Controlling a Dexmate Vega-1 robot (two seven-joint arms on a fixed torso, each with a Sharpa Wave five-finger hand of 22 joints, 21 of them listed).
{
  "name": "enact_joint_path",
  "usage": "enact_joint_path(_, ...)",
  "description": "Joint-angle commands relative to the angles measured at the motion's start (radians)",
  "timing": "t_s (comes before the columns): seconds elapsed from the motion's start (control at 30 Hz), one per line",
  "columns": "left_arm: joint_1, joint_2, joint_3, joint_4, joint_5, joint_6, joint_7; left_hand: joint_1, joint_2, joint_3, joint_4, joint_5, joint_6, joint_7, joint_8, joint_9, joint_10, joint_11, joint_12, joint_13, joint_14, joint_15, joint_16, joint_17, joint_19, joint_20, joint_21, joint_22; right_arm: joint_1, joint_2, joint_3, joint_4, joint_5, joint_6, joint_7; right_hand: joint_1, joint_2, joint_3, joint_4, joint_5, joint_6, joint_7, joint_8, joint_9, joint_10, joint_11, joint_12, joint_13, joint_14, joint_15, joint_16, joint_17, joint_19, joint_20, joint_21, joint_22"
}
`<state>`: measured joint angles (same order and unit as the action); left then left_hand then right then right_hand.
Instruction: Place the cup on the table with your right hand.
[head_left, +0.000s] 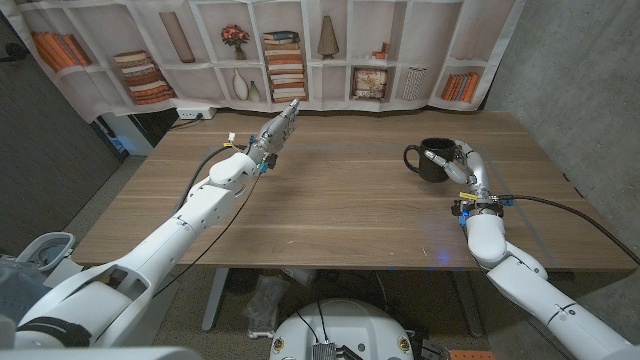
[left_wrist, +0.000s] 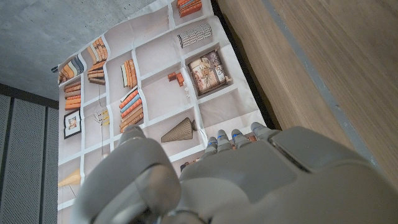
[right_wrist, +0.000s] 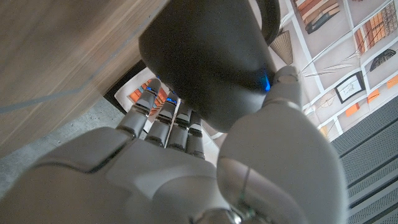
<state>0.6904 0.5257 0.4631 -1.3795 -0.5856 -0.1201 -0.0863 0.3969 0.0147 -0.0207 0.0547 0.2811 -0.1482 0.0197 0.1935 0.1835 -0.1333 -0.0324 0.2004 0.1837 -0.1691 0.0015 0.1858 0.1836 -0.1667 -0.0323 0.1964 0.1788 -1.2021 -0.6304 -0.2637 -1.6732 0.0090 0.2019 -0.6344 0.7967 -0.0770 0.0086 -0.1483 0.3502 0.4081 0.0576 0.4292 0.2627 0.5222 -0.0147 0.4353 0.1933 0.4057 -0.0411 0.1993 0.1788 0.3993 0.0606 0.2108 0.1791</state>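
A black cup (head_left: 432, 160) with its handle toward the robot's left is held upright at the right side of the wooden table (head_left: 340, 210). My right hand (head_left: 466, 166) grips it from the side away from the handle. In the right wrist view the fingers (right_wrist: 163, 118) and thumb wrap the dark cup (right_wrist: 205, 56) over the table top (right_wrist: 56, 56); I cannot tell whether its base touches the wood. My left hand (head_left: 278, 130) hovers over the back left of the table, fingers stretched out and holding nothing. Its back (left_wrist: 249, 180) shows in the left wrist view.
A printed bookshelf backdrop (head_left: 300, 50) hangs just behind the table's far edge. A grey wall (head_left: 570, 60) stands at the right. A black cable (head_left: 570, 215) runs from my right wrist over the table's right part.
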Motion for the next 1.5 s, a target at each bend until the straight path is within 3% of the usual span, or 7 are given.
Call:
enact_joint_path(0.03,-0.005,-0.004,0.003,0.008,0.001,0.002,-0.002,0.007,0.004,-0.005,0.005,-0.002,-0.013,-0.001,-0.004,0.002,-0.005,0.000,0.001,0.004,-0.029,-0.002,0.002,0.002,-0.049,-0.016,0.005,0.004,-0.013,0.011,0.020,0.012,0.008,0.011,-0.025,0.151,0.156,0.020,0.020,-0.003,0.182,-0.174,0.003,0.004,0.136,-0.130,-0.001,0.002,0.010,-0.064,-0.002,0.004,0.005,-0.007,0.000,0.006)
enact_joint_path(0.93,0.004,-0.006,0.008,-0.007,0.005,0.008,0.008,0.010,0.005,-0.009,0.004,-0.003,-0.014,0.000,-0.002,0.002,-0.005,0.003,0.002,0.004,-0.030,-0.001,0.002,0.002,-0.049,-0.015,0.005,0.004,-0.030,0.012,0.064,0.033,0.049,-0.026,-0.048,0.161,0.159,0.021,0.019,-0.012,0.197,-0.183,0.003,0.008,0.153,-0.139,-0.003,0.002,0.025,-0.071,-0.002,0.004,0.010,-0.005,-0.001,0.006)
enact_joint_path(1.17,0.008,-0.003,0.007,-0.017,0.006,0.010,0.013,0.010,0.006,-0.010,0.004,-0.003,-0.013,0.001,-0.001,0.002,-0.005,0.000,0.002,0.004,-0.030,-0.001,0.002,0.002,-0.049,-0.015,0.005,0.004,-0.013,0.028,0.067,0.078,0.068,0.011,-0.052,0.162,0.159,0.020,0.019,-0.014,0.199,-0.186,0.002,0.009,0.155,-0.140,-0.004,0.002,0.028,-0.076,-0.002,0.004,0.011,-0.007,-0.001,0.006)
enact_joint_path(1.5,0.010,0.005,0.007,-0.035,0.010,0.026,0.023,0.011,0.008,-0.011,0.005,-0.004,-0.013,0.001,-0.001,0.002,-0.005,0.000,0.003,0.005,-0.030,-0.002,0.003,0.002,-0.050,-0.014,0.005,0.004,0.029,0.062,0.053,0.158,0.022,0.076,-0.121,0.164,0.160,0.020,0.020,-0.017,0.206,-0.191,0.002,0.010,0.162,-0.145,-0.005,0.002,0.037,-0.090,0.000,0.005,0.018,-0.020,0.001,0.006)
